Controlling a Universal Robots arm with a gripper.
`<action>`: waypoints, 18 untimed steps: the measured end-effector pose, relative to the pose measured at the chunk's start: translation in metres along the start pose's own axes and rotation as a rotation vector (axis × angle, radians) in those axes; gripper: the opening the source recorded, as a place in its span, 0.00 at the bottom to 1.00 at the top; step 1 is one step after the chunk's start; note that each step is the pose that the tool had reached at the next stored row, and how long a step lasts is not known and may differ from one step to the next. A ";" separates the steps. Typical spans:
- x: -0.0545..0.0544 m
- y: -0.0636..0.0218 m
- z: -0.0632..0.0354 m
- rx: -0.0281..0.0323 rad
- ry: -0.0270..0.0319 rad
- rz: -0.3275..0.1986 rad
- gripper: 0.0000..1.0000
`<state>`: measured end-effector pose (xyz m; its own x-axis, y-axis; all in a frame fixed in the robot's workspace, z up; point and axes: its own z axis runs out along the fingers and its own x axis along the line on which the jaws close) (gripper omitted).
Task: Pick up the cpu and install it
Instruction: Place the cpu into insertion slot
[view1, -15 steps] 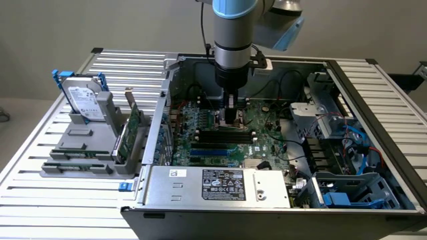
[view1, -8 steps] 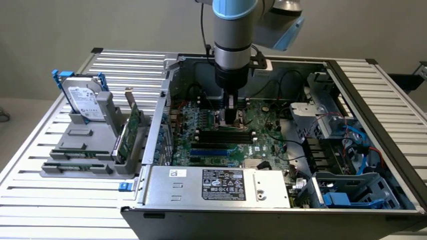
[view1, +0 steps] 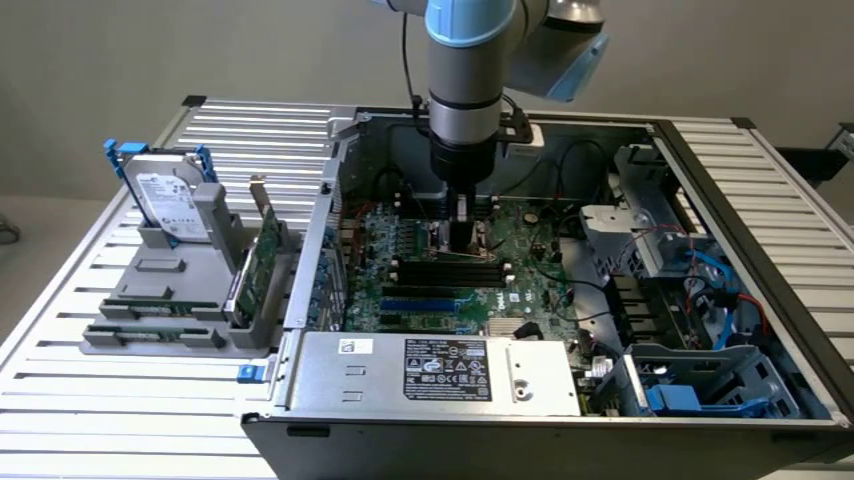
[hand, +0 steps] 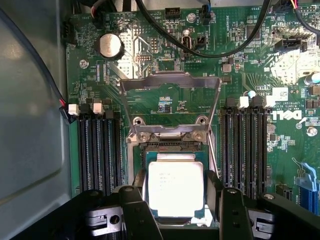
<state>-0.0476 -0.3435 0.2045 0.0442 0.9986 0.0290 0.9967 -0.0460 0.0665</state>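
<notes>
The cpu (hand: 175, 187), a small square chip with a bright silvery top plate, sits between my two dark fingers (hand: 138, 184). My gripper (hand: 175, 192) is shut on its two opposite edges. The chip is directly over the open socket (hand: 172, 145) on the green motherboard (hand: 165, 107); whether it rests in the socket or hovers just above it I cannot tell. The socket's metal load frame (hand: 170, 82) is swung back and stands open. In the exterior view my gripper (view1: 463, 238) reaches straight down into the open computer case onto the motherboard (view1: 534, 245).
Black memory slots (hand: 97, 150) flank the socket on both sides, and black cables (hand: 200, 50) arc over the board. A hard drive with blue handles (view1: 167, 190) stands in a grey holder on the slatted table at the exterior view's left. A labelled silver metal box fills the case's front left.
</notes>
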 end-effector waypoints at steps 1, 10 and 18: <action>0.000 0.0000 0.0006 0.0000 0.0000 0.000 0.55; 0.000 0.0006 0.0048 0.0000 -0.0001 0.000 0.55; 0.000 0.0012 0.0066 0.0000 -0.0001 0.000 0.55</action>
<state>-0.0460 -0.3433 0.1980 0.0443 0.9986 0.0289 0.9967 -0.0461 0.0666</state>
